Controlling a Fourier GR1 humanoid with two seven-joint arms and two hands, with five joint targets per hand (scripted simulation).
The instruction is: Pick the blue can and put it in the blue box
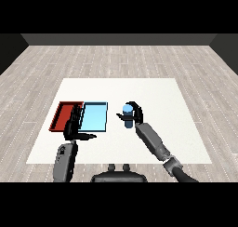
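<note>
Curling round the small blue cylindrical can [128,116], the right robot hand [136,112] holds it upright over the white tabletop [153,96], just right of the flat light blue tray [95,117]. The shallow red tray [63,115] lies beside it. The left robot hand [74,128] rests with fingers relaxed, overlapping both trays' near edges.

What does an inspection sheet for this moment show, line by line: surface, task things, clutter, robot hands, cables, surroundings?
Surface: white table on a grey plank floor.
Task things: blue can upright on the table, right of the light blue tray; the red tray adjoins the blue one.
Clutter: nothing seen.
Robot hands: right robot hand curled round the can; left robot hand open over the trays' near edge, holding nothing.
Cables: nothing seen.
Surroundings: dark walls beyond the floor.
</note>
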